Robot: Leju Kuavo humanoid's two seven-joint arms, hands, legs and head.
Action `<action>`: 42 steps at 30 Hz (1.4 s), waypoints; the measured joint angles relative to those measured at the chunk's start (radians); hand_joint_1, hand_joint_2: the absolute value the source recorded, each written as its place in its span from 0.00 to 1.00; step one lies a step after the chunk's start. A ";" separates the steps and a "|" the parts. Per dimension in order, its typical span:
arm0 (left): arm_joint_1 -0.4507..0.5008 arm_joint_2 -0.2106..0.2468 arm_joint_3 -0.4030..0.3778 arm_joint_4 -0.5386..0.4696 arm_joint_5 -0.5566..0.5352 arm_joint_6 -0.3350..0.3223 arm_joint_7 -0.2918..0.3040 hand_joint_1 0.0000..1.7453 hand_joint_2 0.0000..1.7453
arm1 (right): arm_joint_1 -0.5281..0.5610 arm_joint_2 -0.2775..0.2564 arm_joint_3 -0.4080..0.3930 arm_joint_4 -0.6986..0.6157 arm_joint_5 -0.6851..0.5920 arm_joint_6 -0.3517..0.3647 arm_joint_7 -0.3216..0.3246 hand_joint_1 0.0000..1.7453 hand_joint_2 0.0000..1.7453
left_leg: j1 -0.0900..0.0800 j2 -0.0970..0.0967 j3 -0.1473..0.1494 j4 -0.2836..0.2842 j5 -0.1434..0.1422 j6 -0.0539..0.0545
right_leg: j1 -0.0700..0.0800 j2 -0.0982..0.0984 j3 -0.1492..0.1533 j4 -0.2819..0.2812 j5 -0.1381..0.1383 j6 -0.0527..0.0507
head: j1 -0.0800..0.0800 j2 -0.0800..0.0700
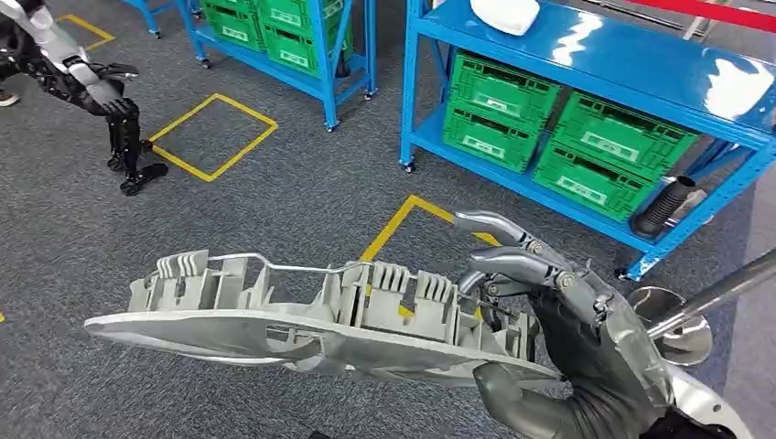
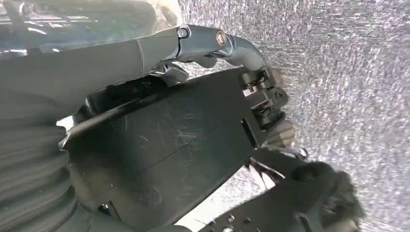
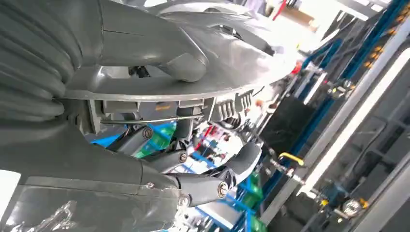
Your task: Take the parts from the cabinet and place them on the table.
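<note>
The robot's right hand (image 1: 572, 343) grips a long grey plastic part (image 1: 302, 315) by its right end and holds it level above the grey carpet (image 1: 302, 197), thumb under the smooth lower shell and fingers (image 1: 512, 242) curled over the ribbed upper edge. The part stretches leftward from the hand across the lower half of the head view, its ribbed clips and a thin metal rod facing up. In the right wrist view, the thumb (image 3: 186, 65) presses against the part's (image 3: 232, 58) curved silver face while the darker fingers (image 3: 227, 174) wrap the opposite side, pinching the piece between them. The left wrist view shows the left hand (image 2: 212, 46) beside a dark panel (image 2: 164, 145) above speckled carpet; one finger lies bent along the panel's edge, but whether that hand grips anything cannot be told. Behind the held part, blue shelving (image 1: 586, 55) carries green crates (image 1: 499, 110) on its lower level, with a black ribbed hose (image 1: 663, 206) lying at the shelf's right end. Yellow tape (image 1: 210, 137) marks out squares on the floor. A second robot (image 1: 87, 82), dark-limbed, stands at the upper left. A chrome stand (image 1: 682, 329) rises near the right hand.
</note>
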 joint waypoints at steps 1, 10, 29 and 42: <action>-0.002 -0.001 0.000 -0.001 0.002 0.000 0.000 0.00 1.00 | -0.001 0.000 0.000 -0.002 0.000 0.000 0.000 1.00 1.00 | 0.000 -0.012 -0.001 0.003 -0.001 -0.002 | -0.001 0.029 0.039 -0.088 0.040 -0.005 | 0.001 0.000; -0.004 0.000 -0.001 -0.005 0.012 0.005 -0.007 0.00 1.00 | -0.005 -0.002 -0.001 -0.014 0.019 0.000 0.015 1.00 1.00 | 0.006 0.044 -0.097 0.201 -0.114 -0.055 | -0.006 -0.020 0.068 -0.140 0.035 -0.036 | -0.018 0.000; 0.013 0.002 -0.004 -0.005 0.025 0.006 -0.028 0.00 1.00 | 0.012 -0.011 0.004 -0.047 0.039 0.010 0.024 1.00 1.00 | 0.000 0.015 0.016 -0.004 -0.012 0.001 | -0.002 -0.017 -0.054 0.117 -0.062 0.008 | -0.004 0.000; 0.002 0.002 -0.006 -0.008 0.030 0.021 -0.030 0.00 1.00 | 0.017 -0.013 0.005 -0.053 0.039 0.013 0.024 1.00 1.00 | 0.009 0.049 -0.121 0.293 -0.154 -0.061 | -0.006 -0.037 0.065 -0.128 0.027 -0.035 | -0.021 0.000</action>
